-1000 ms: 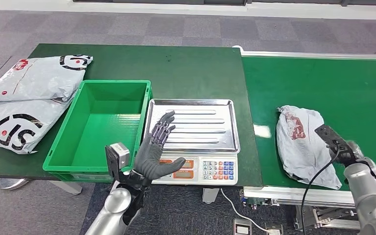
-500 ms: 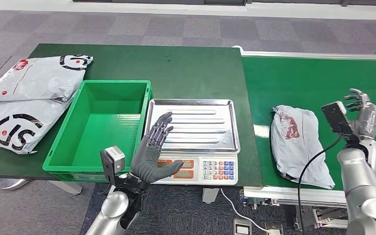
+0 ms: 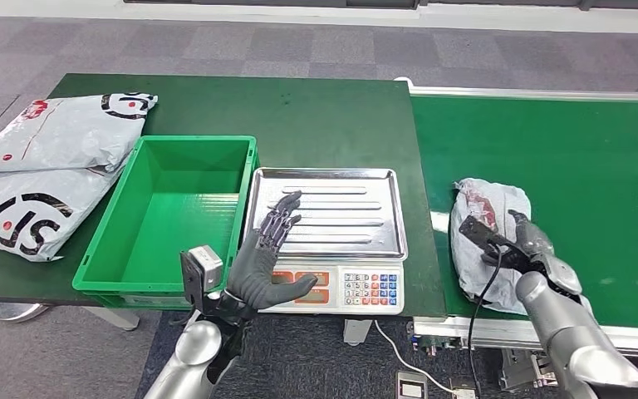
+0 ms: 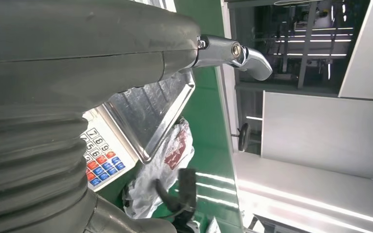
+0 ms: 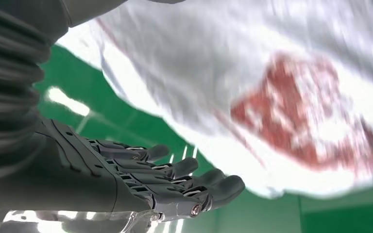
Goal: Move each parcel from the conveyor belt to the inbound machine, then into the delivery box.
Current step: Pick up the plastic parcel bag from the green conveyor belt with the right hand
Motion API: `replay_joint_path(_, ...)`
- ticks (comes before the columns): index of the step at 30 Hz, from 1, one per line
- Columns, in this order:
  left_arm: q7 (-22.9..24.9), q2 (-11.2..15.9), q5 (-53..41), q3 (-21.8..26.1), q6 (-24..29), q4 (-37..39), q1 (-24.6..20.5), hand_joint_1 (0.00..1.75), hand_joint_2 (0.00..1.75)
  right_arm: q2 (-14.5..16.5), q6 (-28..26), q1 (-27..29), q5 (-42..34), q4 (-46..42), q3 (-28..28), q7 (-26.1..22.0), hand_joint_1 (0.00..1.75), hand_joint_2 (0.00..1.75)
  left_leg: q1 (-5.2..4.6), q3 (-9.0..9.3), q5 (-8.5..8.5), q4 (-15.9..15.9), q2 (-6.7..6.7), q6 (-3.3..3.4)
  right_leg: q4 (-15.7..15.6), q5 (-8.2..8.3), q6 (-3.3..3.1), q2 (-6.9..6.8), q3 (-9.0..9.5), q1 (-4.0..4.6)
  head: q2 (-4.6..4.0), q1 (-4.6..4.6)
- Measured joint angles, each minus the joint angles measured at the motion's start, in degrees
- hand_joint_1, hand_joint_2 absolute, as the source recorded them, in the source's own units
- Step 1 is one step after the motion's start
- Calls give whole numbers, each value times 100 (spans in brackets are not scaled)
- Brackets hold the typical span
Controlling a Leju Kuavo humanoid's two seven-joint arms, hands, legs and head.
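Note:
A grey plastic parcel [image 3: 483, 218] with a red mark lies on the green conveyor belt [image 3: 581, 158], near its left end. My right hand [image 3: 533, 244] hovers low over the parcel's right side with its fingers [image 5: 175, 177] stretched out and nothing in them. The parcel [image 5: 272, 92] is blurred and close in the right wrist view. My left hand [image 3: 264, 253] is open and raised upright in front of the weighing scale [image 3: 357, 289], at its left corner. The scale's steel tray [image 3: 328, 212] is bare, as is the green delivery box [image 3: 166, 212].
Two large grey mailers [image 3: 46, 166] lie on the dark green table [image 3: 316, 116] left of the box. The scale's tray [image 4: 160, 111], keypad [image 4: 102, 162] and the parcel [image 4: 172, 155] beyond it show in the left wrist view. A cable hangs below the scale.
The parcel has ridden left along the belt. My right hand rose above the belt, then came down left onto the parcel's side. My left hand has hardly moved.

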Motion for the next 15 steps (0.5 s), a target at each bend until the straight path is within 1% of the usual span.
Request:
replay_joint_path(4,0,-7,-11,0,-2,41,-1,0,175,53,79,29,33,92,138,109,0,175,0,0,0,0,1,0,0,0,0,0,-1,0,0,0)
replay_joint_path(8,0,-20,-39,0,0,63,-1,0,175,76,341,46,99,139,257,301,0,175,0,1,0,0,1,0,0,0,0,0,-1,0,0,0)
replay_joint_path(11,0,-28,-69,0,8,85,-1,0,175,95,507,92,195,148,357,539,0,175,0,1,0,0,1,0,0,0,0,0,0,0,0,0)
replay_joint_path(13,0,-41,-80,0,18,104,-1,0,175,100,523,136,300,148,439,766,0,175,0,2,0,1,1,0,0,0,0,0,0,0,0,0)
replay_joint_path(15,0,-53,-100,0,32,120,-1,0,175,100,521,194,406,148,528,978,87,175,0,2,0,1,1,0,-1,0,0,0,0,0,0,0)
